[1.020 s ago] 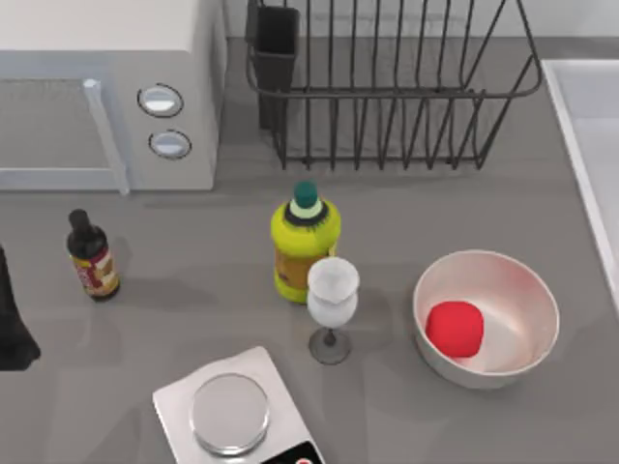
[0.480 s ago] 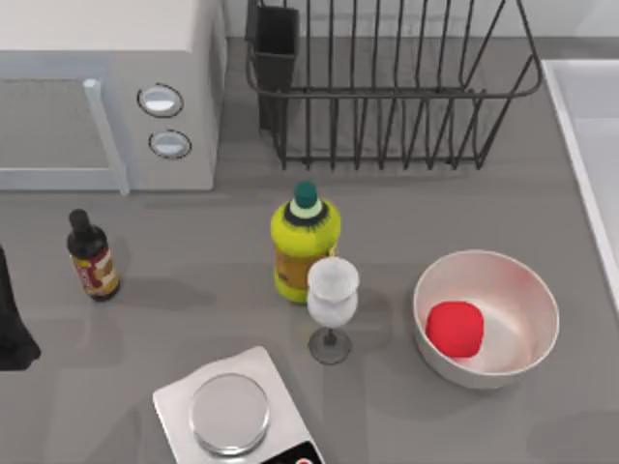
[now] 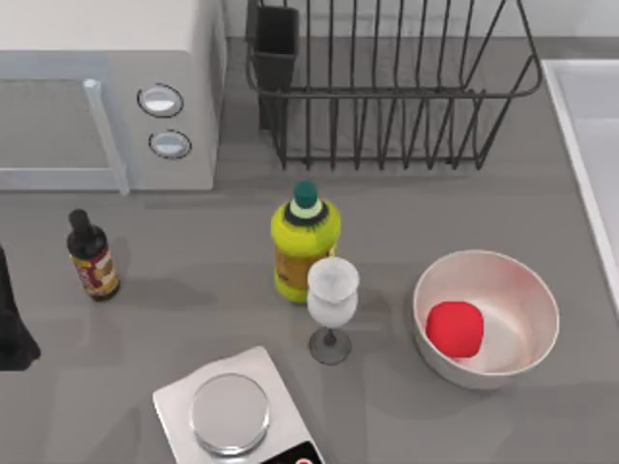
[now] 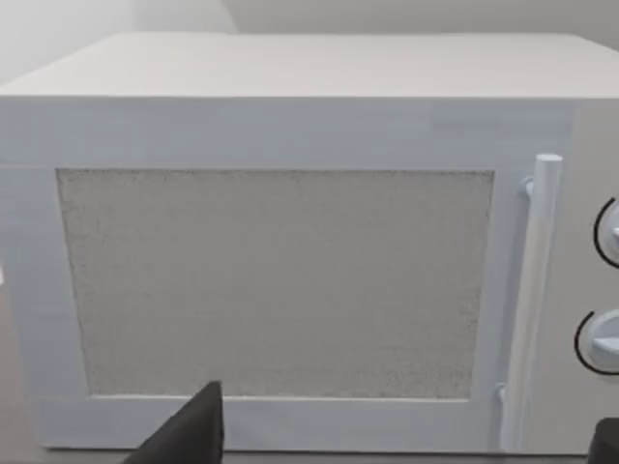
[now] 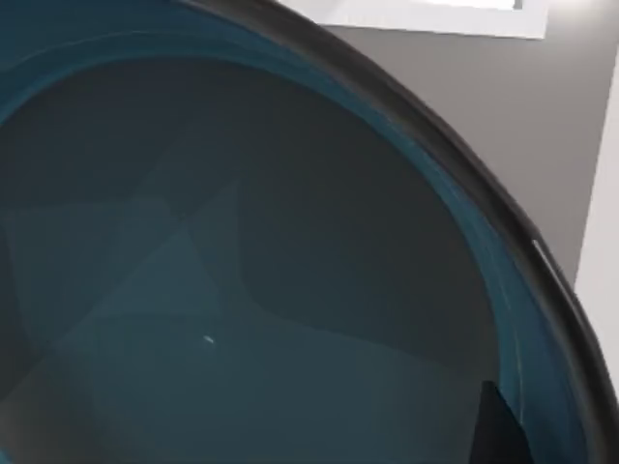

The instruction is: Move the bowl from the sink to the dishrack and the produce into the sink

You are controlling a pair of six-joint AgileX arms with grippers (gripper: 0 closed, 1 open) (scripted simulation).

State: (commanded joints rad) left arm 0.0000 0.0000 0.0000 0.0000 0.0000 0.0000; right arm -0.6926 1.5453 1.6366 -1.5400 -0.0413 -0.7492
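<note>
The teal-blue bowl [image 5: 242, 290] is seen from very close in the right wrist view, its dark rim curving past grey counter and a white edge. My right gripper [image 5: 522, 435] is shut on the bowl at its rim, with one dark finger [image 5: 498, 425] against the inner wall. The red produce [image 3: 455, 327] lies inside a white bowl [image 3: 522, 290] at the right of the table. The black wire dishrack [image 3: 387, 97] stands at the back, and the sink [image 3: 590, 145] is at the right edge. My left gripper [image 4: 406, 440] is open, facing a microwave [image 4: 290, 271]; that arm [image 3: 12, 333] is parked at the left edge.
A white microwave [image 3: 106, 87] fills the back left. A yellow bottle [image 3: 304, 246] and a wine glass [image 3: 332, 304] stand mid-table, left of the white bowl. A small dark bottle [image 3: 93, 256] is at the left, and a kitchen scale [image 3: 232, 411] at the front.
</note>
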